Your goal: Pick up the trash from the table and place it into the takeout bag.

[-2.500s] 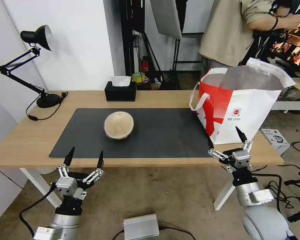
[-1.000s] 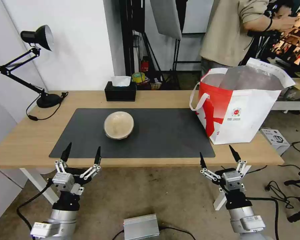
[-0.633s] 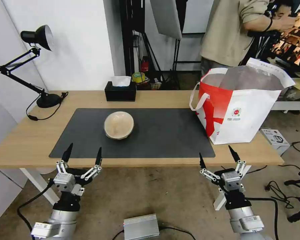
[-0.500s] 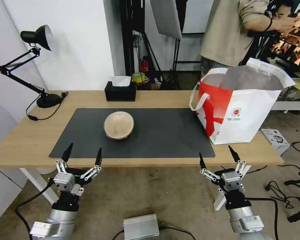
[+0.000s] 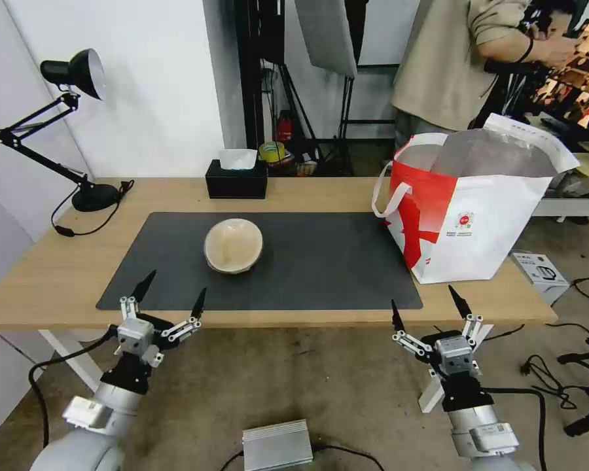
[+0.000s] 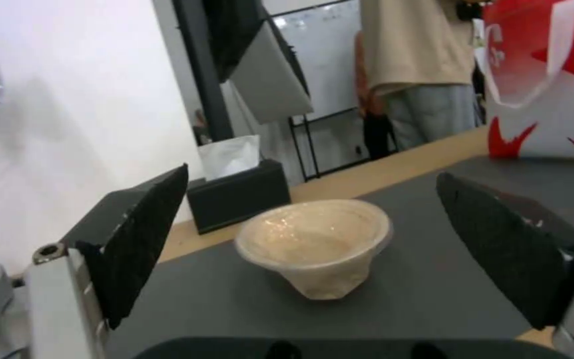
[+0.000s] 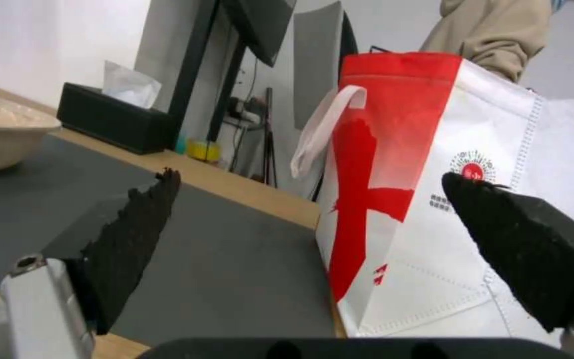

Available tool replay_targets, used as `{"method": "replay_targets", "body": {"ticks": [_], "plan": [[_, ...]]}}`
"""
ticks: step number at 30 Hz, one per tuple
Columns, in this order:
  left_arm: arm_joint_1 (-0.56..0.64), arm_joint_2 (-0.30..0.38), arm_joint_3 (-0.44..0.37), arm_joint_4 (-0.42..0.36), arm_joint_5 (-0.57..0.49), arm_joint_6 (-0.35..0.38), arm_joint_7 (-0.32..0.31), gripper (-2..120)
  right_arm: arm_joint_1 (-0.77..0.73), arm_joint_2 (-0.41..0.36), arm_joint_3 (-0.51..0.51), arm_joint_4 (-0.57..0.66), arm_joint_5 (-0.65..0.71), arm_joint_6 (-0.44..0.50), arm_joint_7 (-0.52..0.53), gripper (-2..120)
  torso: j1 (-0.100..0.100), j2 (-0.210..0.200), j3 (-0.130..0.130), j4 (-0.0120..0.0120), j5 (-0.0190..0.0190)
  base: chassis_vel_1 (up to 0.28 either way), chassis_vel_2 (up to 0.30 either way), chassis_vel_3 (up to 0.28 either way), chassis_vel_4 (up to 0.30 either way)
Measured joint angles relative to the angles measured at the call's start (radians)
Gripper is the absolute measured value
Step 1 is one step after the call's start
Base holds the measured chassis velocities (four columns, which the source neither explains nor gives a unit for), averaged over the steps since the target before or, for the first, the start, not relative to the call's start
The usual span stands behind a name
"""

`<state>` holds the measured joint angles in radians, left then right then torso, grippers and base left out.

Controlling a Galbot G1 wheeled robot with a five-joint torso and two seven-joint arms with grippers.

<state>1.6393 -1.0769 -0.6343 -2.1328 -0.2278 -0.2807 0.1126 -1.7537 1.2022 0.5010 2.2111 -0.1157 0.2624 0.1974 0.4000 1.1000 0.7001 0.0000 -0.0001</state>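
A: What is sitting on the table [image 5: 46,275] right now?

B: The big grey mat [image 5: 321,261] is lying in the middle of it. The takeout bag [image 5: 491,229] is standing upright at the mat's right end, and its top is gaping open.

A: Is any trash waiting?

B: One piece is showing, a tan bowl [image 5: 233,245]. It is resting on the mat, well apart from the bag and near the black tissue box [image 5: 236,178].

A: So is the job finishing?

B: I think it is getting close. Only the bowl is waiting outside the bag. I cannot tell what is lying inside the bag.

A: What are the grippers doing?

B: The left gripper [image 5: 171,297] is hanging at the table's front edge, just in front of the mat and pointing at the bowl. Its fingers [image 6: 142,239] are spreading wide and holding nothing. The right gripper [image 5: 427,306] is hanging at the front edge, near the bag. Its fingers [image 7: 127,249] are spreading wide too, and touching nothing.
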Motion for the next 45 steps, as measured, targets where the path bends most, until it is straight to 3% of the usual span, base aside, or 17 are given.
{"method": "replay_targets", "body": {"ticks": [23, 33, 45], "plan": [[-0.215, 0.265, 0.146, 0.100, -0.091, 0.055, -0.008, 100, 0.000, 0.000, 0.000, 0.000, 0.001, 0.000, 0.001, 100, 0.000, 0.000, 0.000, 0.0000, 0.0001, 0.000, 0.000, 0.000, 0.000], [-0.317, 0.325, 0.230, 0.139, -0.104, 0.073, 0.007, 100, 0.000, 0.000, 0.000, 0.000, 0.001, -0.001, 0.001, 100, 0.000, 0.000, 0.000, 0.0000, 0.0001, 0.000, 0.000, 0.000, 0.000], [-0.424, 0.341, 0.349, 0.165, -0.108, 0.101, 0.012, 100, 0.000, 0.000, 0.000, 0.000, 0.001, -0.001, 0.001, 100, 0.000, 0.000, 0.000, 0.0000, 0.0002, 0.000, 0.000, 0.000, 0.000]]}}
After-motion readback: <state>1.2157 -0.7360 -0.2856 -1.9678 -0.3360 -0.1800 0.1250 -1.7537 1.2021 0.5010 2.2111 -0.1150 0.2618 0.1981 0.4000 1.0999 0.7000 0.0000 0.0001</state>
